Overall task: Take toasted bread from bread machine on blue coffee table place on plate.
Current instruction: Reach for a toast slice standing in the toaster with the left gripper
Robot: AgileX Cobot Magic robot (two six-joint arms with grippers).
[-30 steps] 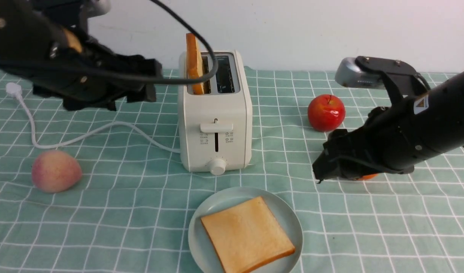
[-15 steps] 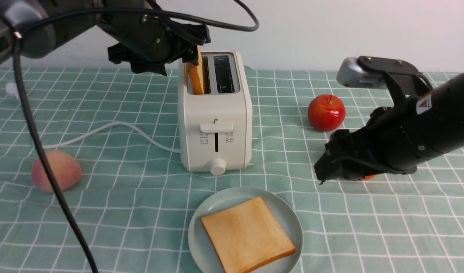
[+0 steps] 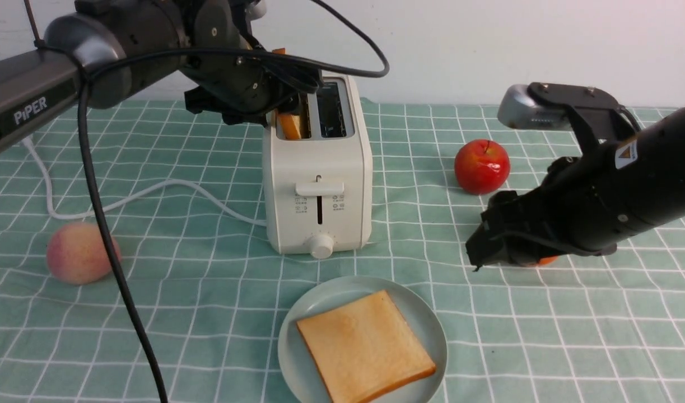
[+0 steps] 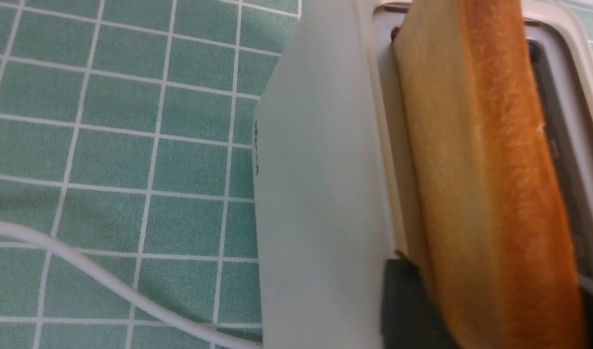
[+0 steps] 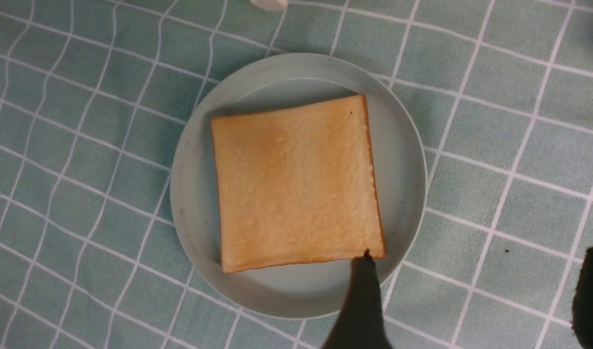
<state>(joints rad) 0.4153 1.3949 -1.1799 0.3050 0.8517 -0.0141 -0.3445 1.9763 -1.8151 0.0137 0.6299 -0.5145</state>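
Left hand [image 3: 286, 103] astride toast slice [image 4: 490, 194], fingers [image 4: 403, 300] at both faces, grip unclear. Slice upright in toaster [image 3: 318, 168] slot, top crust running front-to-back. Right hand [image 3: 478, 256] open, empty; second slice [image 5: 296, 184] flat on plate [image 5: 199, 232] nearby.

Thick square toast slice [image 4: 495, 184], pale face, orange-brown crust edge toward camera, standing on edge in slot of white boxy toaster [image 4: 315, 194]. Dark fingers [image 4: 408, 310] flank slice at one end, nearer one against pale face; firm grip or not, unclear. Mint-green grid-lined cloth worktop [image 4: 131, 145] beside toaster, white cord [image 4: 83, 271] lying across it.
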